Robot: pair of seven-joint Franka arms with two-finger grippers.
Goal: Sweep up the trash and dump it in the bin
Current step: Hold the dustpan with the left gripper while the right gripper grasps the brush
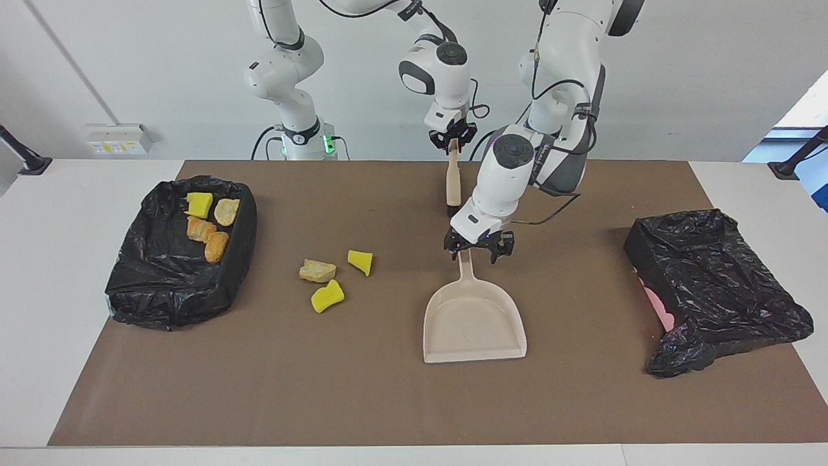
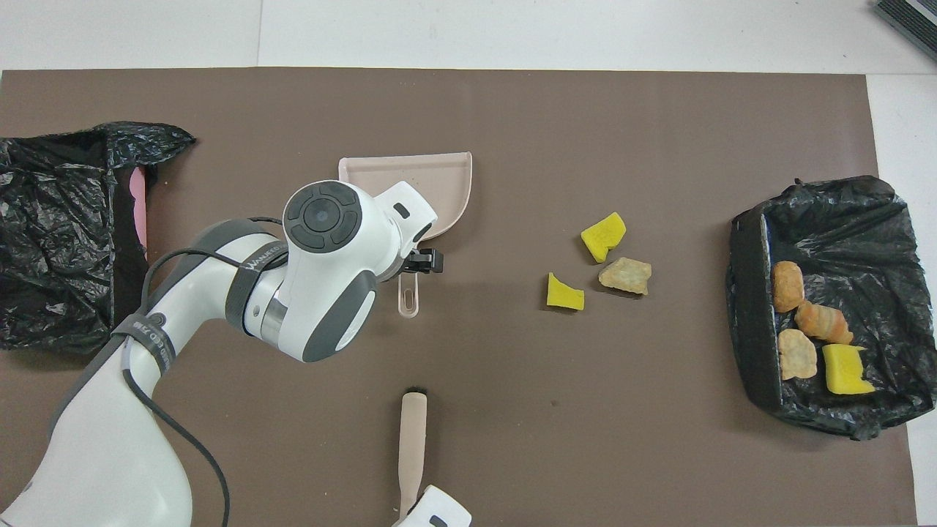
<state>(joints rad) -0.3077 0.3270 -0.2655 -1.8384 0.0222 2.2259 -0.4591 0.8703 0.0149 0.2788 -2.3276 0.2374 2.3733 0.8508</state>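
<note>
Trash is lying in two places. Three chunks are sitting on the brown mat, between the dustpan and the bin at the right arm's end of the worktop. Two of them are bright yellow and one is tan. Four more chunks are already sitting inside that bin, which is lined with a black bag: one yellow piece and three tan-orange lumps.

The dustpan is lying flat on the mat with its handle pointing toward the robots. The left gripper is hanging right over the handle's end, and its fingers are spread apart on both sides of it. In the overhead view the handle's tip is poking out from under the left arm.

The right gripper is up near the robots. Its fingers are closing on the handle end of the brush, which is lying along the mat with its dark bristles toward the dustpan. The brush is nearer to the robots than the dustpan handle.

A second bin covered in a black bag is sitting at the left arm's end of the worktop, well apart from both grippers.
</note>
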